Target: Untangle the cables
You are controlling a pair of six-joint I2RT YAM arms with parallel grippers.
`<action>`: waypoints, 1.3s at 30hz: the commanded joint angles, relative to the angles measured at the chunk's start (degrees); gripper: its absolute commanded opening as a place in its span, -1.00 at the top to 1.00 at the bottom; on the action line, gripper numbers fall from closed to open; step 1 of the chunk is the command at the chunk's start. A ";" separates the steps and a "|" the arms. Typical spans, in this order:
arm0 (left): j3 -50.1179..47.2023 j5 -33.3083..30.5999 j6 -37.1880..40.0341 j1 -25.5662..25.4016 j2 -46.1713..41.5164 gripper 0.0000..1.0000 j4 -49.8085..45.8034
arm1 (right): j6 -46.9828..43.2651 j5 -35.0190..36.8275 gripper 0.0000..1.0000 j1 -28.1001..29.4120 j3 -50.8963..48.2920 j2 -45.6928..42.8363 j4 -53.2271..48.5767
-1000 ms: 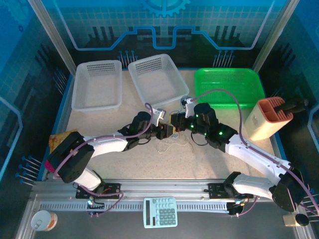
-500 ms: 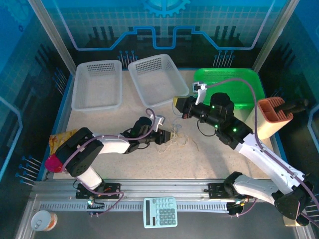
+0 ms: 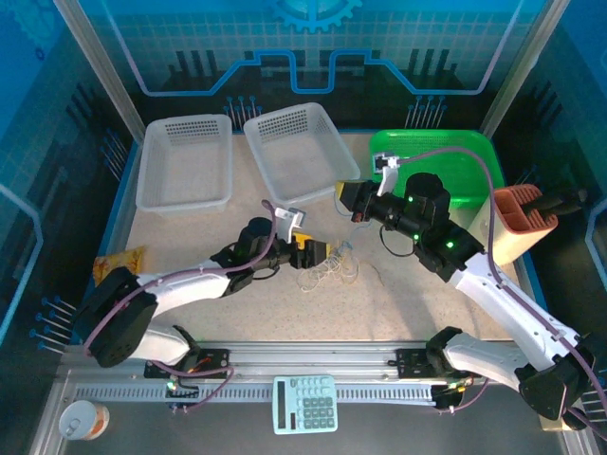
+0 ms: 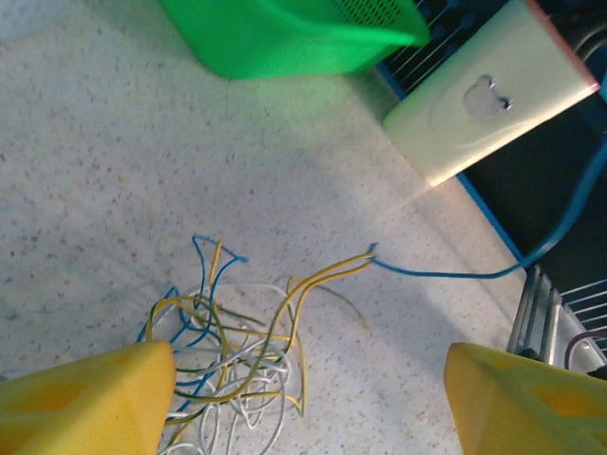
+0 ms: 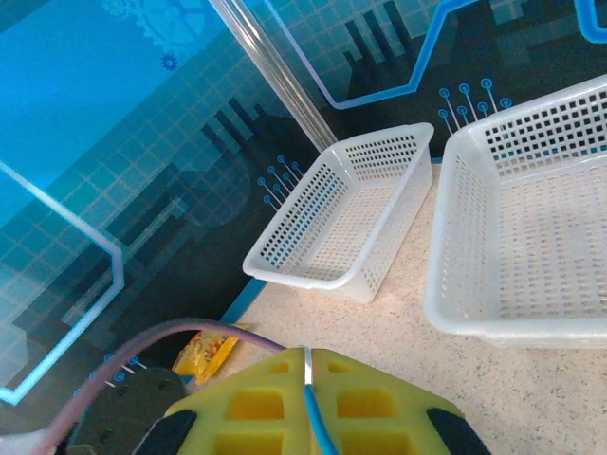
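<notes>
Several cables (image 4: 237,351) are seen lying in a loose tangle on the table (image 4: 114,190), just ahead of the left claw (image 4: 308,379), whose fingers are spread wide with nothing gripped between them. One blue strand (image 4: 446,275) is stretched out of the tangle toward the far right. Its long axis is set from the heap up to the right claw (image 5: 308,365), which is closed on it above the table. The left claw is judged the nearer to the heap. The other strands are curled, so no single axis can be given, though a few loose ends are pointed to the far side.
</notes>
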 commanded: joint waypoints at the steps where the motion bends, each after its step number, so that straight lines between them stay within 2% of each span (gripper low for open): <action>1: -1.08 -1.68 -0.59 -0.21 -5.00 -0.62 -3.34 | 0.85 -1.32 1.00 -0.88 0.79 -0.49 -0.66; 6: -0.26 -0.66 -2.85 -0.18 -11.12 -0.67 -3.11 | 2.79 -1.97 1.00 -0.94 -0.14 -0.40 0.24; 11: 0.93 1.15 -7.83 -0.24 -12.72 -0.68 2.51 | 5.32 -2.48 1.00 -0.92 -1.52 -0.16 2.25; 19: 1.46 2.11 -16.92 -2.37 -7.58 -0.69 18.47 | 6.97 -2.81 1.00 -0.88 -2.22 0.47 3.68; 25: 1.98 0.94 -20.65 -3.90 -3.19 -0.67 28.39 | 7.29 -2.94 1.00 -0.69 -2.47 0.74 4.16; 35: 3.57 -1.36 -20.75 -5.04 0.07 -0.66 32.41 | 7.61 -3.10 1.00 -0.51 -3.14 0.83 5.10; 39: 3.99 -1.94 -21.65 -5.23 2.61 -0.57 34.70 | 7.72 -3.29 1.00 -0.43 -3.12 0.83 5.33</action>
